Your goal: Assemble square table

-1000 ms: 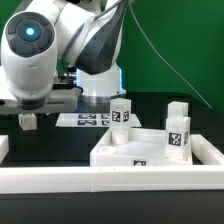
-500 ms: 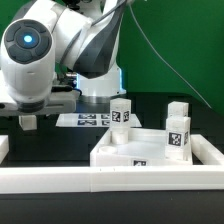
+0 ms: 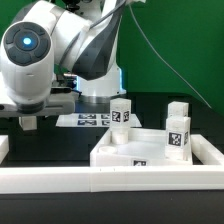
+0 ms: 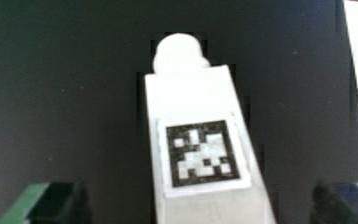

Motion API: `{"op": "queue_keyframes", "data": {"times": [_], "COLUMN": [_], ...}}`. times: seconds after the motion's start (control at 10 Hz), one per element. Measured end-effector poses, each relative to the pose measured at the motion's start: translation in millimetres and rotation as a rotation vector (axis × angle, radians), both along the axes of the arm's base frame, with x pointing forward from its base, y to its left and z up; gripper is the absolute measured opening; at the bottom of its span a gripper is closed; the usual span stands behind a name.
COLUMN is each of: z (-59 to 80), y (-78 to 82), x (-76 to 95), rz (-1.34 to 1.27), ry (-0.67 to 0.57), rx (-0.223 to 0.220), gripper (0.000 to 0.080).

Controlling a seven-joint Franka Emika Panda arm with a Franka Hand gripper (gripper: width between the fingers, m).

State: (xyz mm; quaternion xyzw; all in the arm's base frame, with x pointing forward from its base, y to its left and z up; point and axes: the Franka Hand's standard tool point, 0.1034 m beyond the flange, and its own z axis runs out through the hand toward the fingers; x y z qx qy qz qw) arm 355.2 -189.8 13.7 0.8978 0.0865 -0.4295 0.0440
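Observation:
The square tabletop (image 3: 135, 152) lies on the black table at the exterior view's right, with three white tagged legs standing on it: one at the back (image 3: 120, 112), one further right (image 3: 178, 108) and one in front (image 3: 178, 135). My gripper (image 3: 28, 121) hangs low over the table at the exterior view's left. In the wrist view a fourth white leg (image 4: 197, 120) with a black-and-white tag lies flat on the table. It runs between my gripper's (image 4: 197, 203) wide-apart fingertips (image 4: 51, 202), which do not touch it. The gripper is open.
The long white border rail (image 3: 100, 181) runs along the front, with a short white end piece (image 3: 3, 148) at the exterior view's left edge. The marker board (image 3: 92, 120) lies to the right of the gripper. A green wall stands at the back.
The arm's upper body has shifted slightly. The gripper stays at about the same spot low over the table. The tabletop and its legs have not moved.

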Motion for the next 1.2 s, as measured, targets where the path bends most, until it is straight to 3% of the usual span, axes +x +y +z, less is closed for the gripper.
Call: {"op": "queue_keyframes", "data": {"times": [0.2,0.6,0.8,1.0,1.2], "z": [0.1,0.1,6.6,26.4,69.0], "y": [0.0,0.0,1.5,11.0,27.4], "x": [0.0,0.1,9.4,24.2,50.7], "rz": [0.000,0.000,0.002,-0.005,-0.028], "ry": [0.000,0.000,-0.012,-0.015,-0.012], "rx": [0.000,0.000,0.003,0.017,0.039], "gripper": [0.0282,0.0287,0.0287,0.0288,0.0288]}}
